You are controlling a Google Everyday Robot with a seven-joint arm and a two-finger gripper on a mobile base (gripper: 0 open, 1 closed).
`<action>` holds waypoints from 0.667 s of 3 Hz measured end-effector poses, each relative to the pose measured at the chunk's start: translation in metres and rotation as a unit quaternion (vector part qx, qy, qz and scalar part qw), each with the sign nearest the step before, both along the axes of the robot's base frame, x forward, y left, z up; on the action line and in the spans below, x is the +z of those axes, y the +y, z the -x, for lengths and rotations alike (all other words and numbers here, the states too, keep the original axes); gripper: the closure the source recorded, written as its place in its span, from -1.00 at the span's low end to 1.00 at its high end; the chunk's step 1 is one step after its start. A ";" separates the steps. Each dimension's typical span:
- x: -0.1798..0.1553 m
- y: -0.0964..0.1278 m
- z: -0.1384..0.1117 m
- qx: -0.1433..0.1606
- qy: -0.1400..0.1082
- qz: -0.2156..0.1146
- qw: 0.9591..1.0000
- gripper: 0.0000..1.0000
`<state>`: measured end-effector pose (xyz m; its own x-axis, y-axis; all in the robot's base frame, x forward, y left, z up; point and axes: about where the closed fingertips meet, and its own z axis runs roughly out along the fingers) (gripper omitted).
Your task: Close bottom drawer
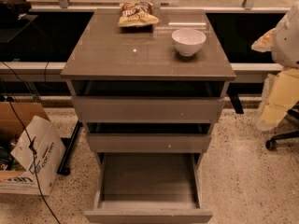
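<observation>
Grey-brown laminate cabinet (148,55) with three handle-less drawers, seen from above and in front, standing on speckled flooring. The bottom drawer (148,215) is pulled far out towards the near edge, its flat front nearest of all. Its deep rectangular box is open to view and looks empty. The middle drawer (148,143) and top drawer (148,109) each stand slightly out, with a dark gap above each front.

On the cabinet top, a white bowl (188,41) sits right of centre and appears to hold nothing. A snack bag (137,14) lies at the far edge. A cardboard box (28,157) stands on the floor at left, its contents too dark to name.

The gripper (268,40) seems to be the pale shape at the right edge, level with the cabinet top and well apart from the bottom drawer. It is spread wide open.

The drawer is probably stiff, light while empty, and free on its runners. With no handle, a flat push at the middle of the smooth front should suit.
</observation>
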<state>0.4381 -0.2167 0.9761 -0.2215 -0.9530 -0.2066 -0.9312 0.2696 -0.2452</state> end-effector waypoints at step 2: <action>-0.016 0.011 0.006 0.009 -0.001 -0.003 1.000 -0.51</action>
<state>0.4320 -0.2053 0.9599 -0.2048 -0.9555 -0.2125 -0.9352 0.2550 -0.2456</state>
